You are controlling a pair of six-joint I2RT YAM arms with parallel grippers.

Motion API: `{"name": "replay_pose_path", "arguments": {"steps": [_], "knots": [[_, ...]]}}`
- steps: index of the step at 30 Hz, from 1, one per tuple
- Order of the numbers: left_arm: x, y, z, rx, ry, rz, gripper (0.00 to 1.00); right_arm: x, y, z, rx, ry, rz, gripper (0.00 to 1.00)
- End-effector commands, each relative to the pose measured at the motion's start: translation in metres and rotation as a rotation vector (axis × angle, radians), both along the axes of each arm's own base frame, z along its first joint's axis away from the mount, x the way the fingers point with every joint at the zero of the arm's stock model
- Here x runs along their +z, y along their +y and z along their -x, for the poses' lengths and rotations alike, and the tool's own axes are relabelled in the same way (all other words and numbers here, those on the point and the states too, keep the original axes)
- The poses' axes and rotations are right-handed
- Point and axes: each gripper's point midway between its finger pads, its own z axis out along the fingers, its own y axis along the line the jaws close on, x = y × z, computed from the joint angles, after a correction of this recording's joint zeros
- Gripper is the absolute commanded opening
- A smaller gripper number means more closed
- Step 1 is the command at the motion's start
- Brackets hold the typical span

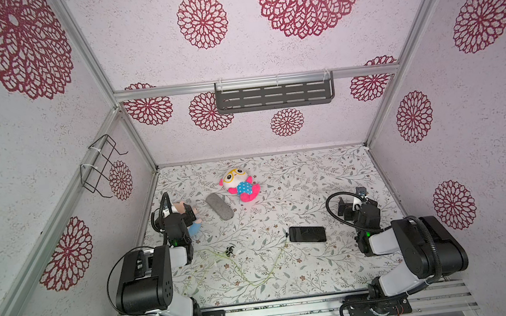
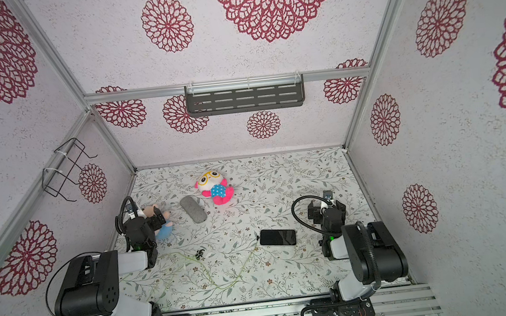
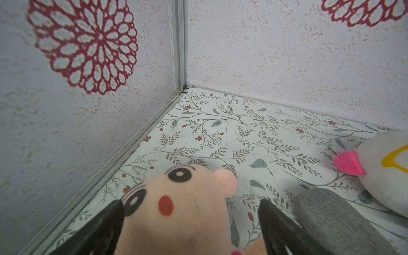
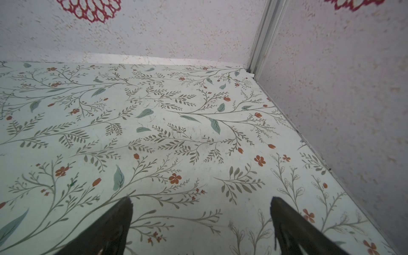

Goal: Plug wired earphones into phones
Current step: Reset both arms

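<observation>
The phone [image 1: 307,234] [image 2: 277,237], a glossy black slab, lies flat on the floral table right of centre. The wired earphones' pale yellow-green cable [image 1: 258,282] loops across the front of the table. Its black-and-white earbuds [image 1: 230,250] [image 2: 200,253] lie left of the phone. Its dark plug [image 1: 287,234] sits at the phone's left short edge; I cannot tell whether it is inserted. My left gripper [image 1: 190,215] [image 3: 189,212] is open, hovering over a peach plush toy [image 3: 176,198] at the far left. My right gripper [image 1: 343,206] [image 4: 201,205] is open over bare table, behind and right of the phone.
A grey oblong pouch [image 1: 220,206] [image 3: 331,212] lies between the peach toy and a pink-and-white plush [image 1: 240,184] [image 3: 386,167] toward the back. A slotted grey shelf [image 1: 274,95] hangs on the back wall and a wire rack [image 1: 102,165] on the left wall.
</observation>
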Motion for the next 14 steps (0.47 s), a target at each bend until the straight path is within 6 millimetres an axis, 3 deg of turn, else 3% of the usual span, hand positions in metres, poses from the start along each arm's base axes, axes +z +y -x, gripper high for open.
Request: {"name": "replay_pose_path", "arguments": {"steps": [1,14], "knots": [[0.0067,0.0026,-0.0014,0.009,-0.027,-0.002,0.98,0.0217,-0.0026,-0.0063,-0.011,-0.083,-0.026,0.99],[0.0069,0.0027,-0.0016,0.010,-0.028,-0.002,0.98,0.0208,-0.0032,-0.0072,0.002,-0.078,-0.039,0.99]]}}
